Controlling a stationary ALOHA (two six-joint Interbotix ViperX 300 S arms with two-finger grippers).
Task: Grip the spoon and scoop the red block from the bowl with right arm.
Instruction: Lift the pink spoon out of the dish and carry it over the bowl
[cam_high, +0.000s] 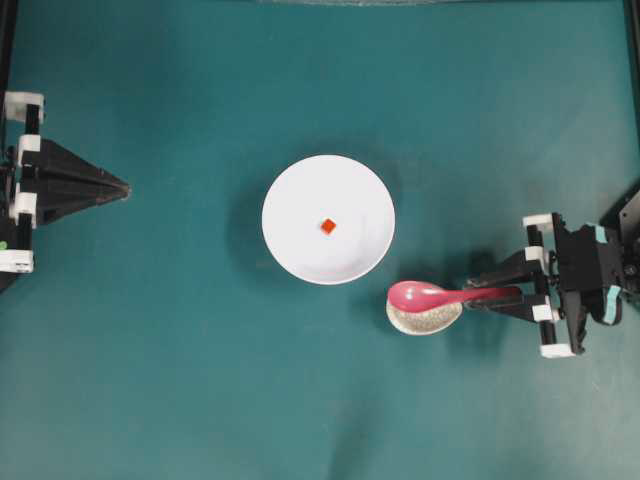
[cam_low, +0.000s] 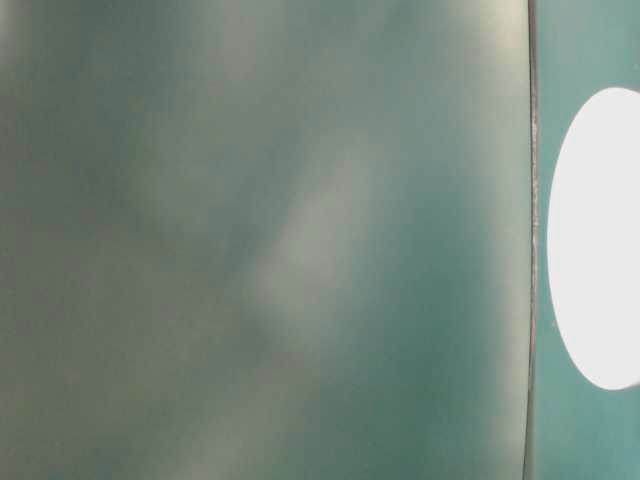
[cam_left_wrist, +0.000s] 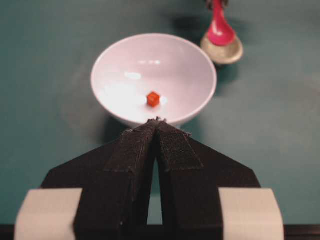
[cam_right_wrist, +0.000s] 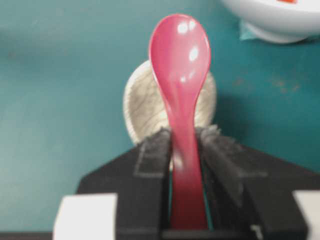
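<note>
the glossy pink-magenta soup spoon (cam_right_wrist: 179, 80) is clamped by its short handle between the two padded fingers of the black right gripper (cam_high: 500, 295) with white fittings and teal tape; in the right wrist view both pads are seen pressed against the handle's sides. the oval scoop is held over the small beige speckled egg-shaped rest (cam_high: 424, 317), whose rim shows on either side of and beyond the scoop. whether the scoop touches the rest cannot be told.

the large round white bowl (cam_high: 290, 246) is set near the middle of the teal table (cam_high: 180, 400), its lower right rim just beside the spoon's tip, with a narrow strip of table between them. the tiny red-orange cube (cam_high: 328, 226) lies alone near the bowl's centre, well apart from every wall of it.

the black pointed left gripper (cam_left_wrist: 157, 121) is kept at the far left edge of the overhead view, its tips drawn together, with a broad stretch of bare table between it and the bowl. bare table is seen above and below the bowl as well.
</note>
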